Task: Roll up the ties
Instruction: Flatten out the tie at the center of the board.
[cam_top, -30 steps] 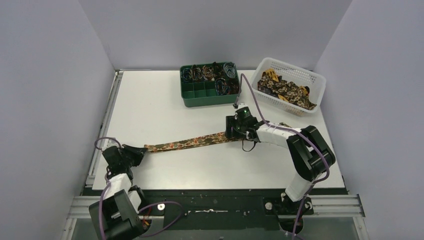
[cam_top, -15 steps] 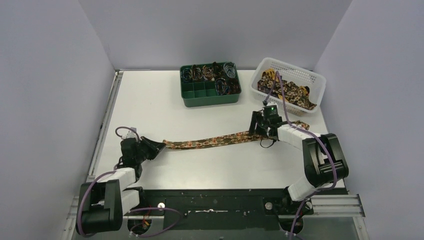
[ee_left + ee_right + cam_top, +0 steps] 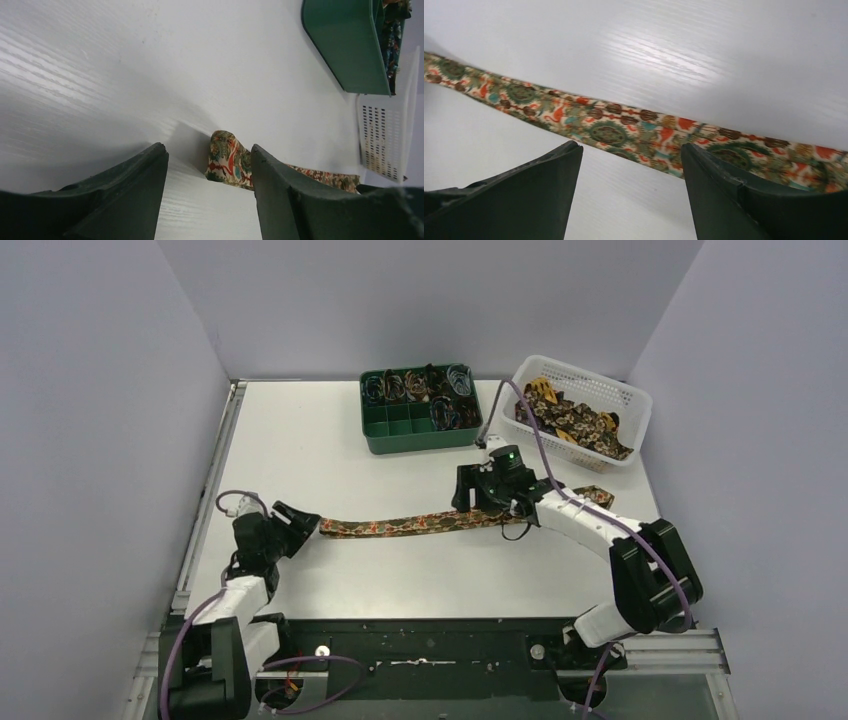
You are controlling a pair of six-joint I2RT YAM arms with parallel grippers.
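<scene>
One tie (image 3: 420,523), a long floral strip, lies flat across the table from left to right. My left gripper (image 3: 303,523) is open, low at the tie's left end. In the left wrist view that end (image 3: 227,160) sits just past the left gripper (image 3: 207,150), touching neither finger. My right gripper (image 3: 470,502) hovers open over the strip's right part. In the right wrist view the tie (image 3: 609,131) crosses just beyond the right gripper (image 3: 630,146). More ties (image 3: 575,420) are heaped in the white basket (image 3: 600,378).
A green compartment tray (image 3: 420,438) stands at the back centre with small coils and thin coloured loops in its far cells. It also shows in the left wrist view as the green tray (image 3: 345,45) beside the basket (image 3: 385,135). Grey walls enclose the table.
My left gripper has opened and let go of the tie's end. The right gripper slid left along the strip and opened wider. The tie's left end shifted right.
</scene>
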